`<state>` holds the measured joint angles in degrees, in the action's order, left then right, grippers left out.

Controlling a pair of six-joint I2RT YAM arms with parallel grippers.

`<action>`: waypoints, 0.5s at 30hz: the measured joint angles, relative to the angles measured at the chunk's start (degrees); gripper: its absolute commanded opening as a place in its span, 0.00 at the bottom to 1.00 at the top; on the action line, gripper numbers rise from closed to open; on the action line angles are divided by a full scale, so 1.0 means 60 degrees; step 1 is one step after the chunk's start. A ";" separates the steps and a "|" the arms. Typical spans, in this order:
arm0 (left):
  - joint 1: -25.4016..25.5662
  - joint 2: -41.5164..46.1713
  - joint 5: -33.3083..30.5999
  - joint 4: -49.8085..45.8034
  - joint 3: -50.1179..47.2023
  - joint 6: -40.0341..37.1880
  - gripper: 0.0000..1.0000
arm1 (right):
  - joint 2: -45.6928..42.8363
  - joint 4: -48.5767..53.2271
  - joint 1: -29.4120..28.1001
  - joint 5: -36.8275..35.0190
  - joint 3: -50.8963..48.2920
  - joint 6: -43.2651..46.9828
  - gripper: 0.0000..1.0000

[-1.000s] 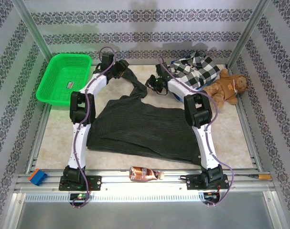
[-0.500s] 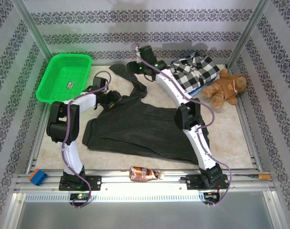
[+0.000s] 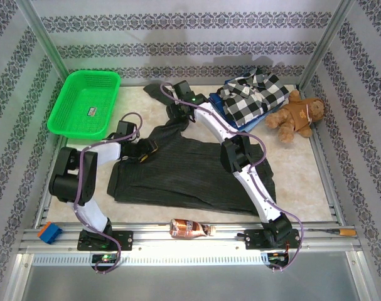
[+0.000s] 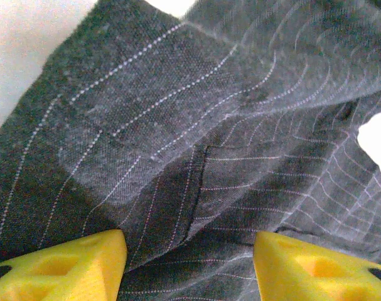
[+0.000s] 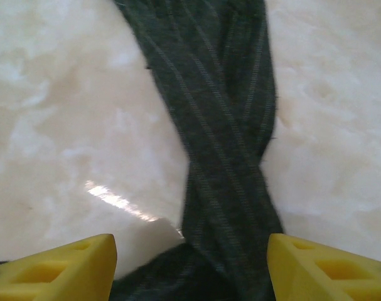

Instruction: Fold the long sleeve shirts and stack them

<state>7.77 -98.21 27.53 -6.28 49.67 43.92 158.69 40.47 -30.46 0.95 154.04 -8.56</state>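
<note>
The dark charcoal pinstriped shirt (image 3: 190,170) lies spread across the middle of the table, one sleeve (image 3: 155,91) trailing toward the back. My left gripper (image 3: 150,148) is low over the shirt's upper left part. It is open, and creased pinstriped cloth (image 4: 196,157) lies between its yellow fingers (image 4: 64,266). My right gripper (image 3: 177,115) hovers open over the twisted sleeve (image 5: 221,138), which runs up between its fingers (image 5: 331,266). The black-and-white checked shirt (image 3: 254,94) rests folded on a blue garment (image 3: 218,103) at the back right.
A green basket (image 3: 83,103) stands at the back left. A brown teddy bear (image 3: 298,116) sits beside the checked shirt. On the front rail lie a brown bottle (image 3: 189,228) and a blue block (image 3: 49,232). Bare marble table (image 5: 64,94) flanks the sleeve.
The left gripper drew back from the rear of the table and dropped onto the shirt's upper left. The right gripper shifted a little sideways at the back and is now over the sleeve.
</note>
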 measured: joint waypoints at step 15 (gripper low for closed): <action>0.0015 0.1428 0.0743 -0.0463 -0.1566 -0.0291 0.57 | 0.0073 0.0015 0.0033 0.1122 0.0459 -0.0794 0.64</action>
<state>7.86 -89.65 31.99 -9.06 40.27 42.17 159.13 40.56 -30.26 7.68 156.79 -13.32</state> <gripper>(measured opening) 0.575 0.641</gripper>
